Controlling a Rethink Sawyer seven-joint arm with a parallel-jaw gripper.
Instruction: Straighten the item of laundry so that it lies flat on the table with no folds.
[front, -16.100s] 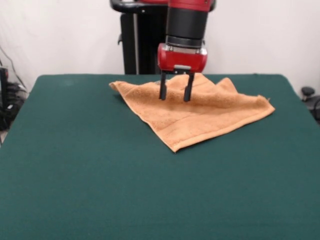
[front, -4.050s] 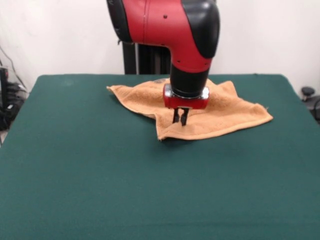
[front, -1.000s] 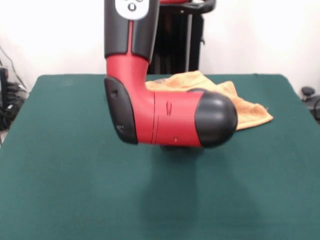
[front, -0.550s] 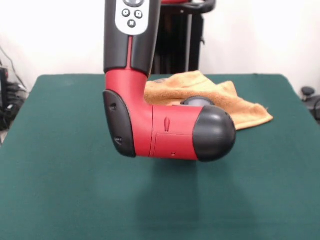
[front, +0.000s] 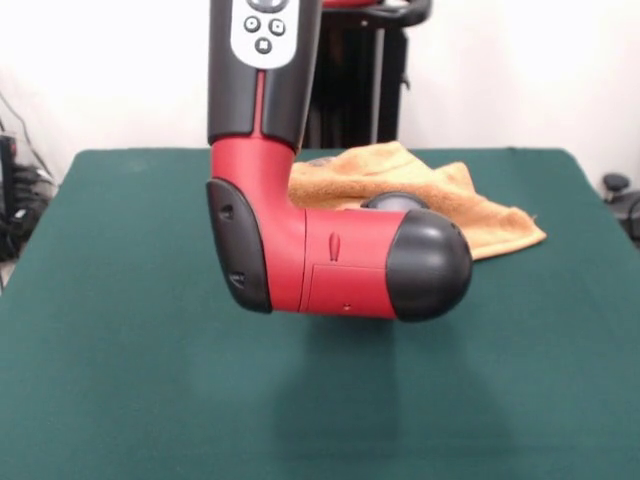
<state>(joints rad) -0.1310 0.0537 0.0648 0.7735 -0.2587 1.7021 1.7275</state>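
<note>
The arm (front: 335, 275) hangs low across the table (front: 120, 380), its elbow hiding the gripper, so I cannot tell its state. The towel (front: 480, 215) lies behind the arm, rumpled and raised, probably because a fold is being dragged out.

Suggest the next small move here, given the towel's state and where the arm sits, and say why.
Probably raise and draw back the arm. Its red and black elbow hides much of the towel in the front view, and the gripper cannot be seen. The showing part of the towel looks bunched rather than flat on the table, so clearing the view should come before another pull.
</note>
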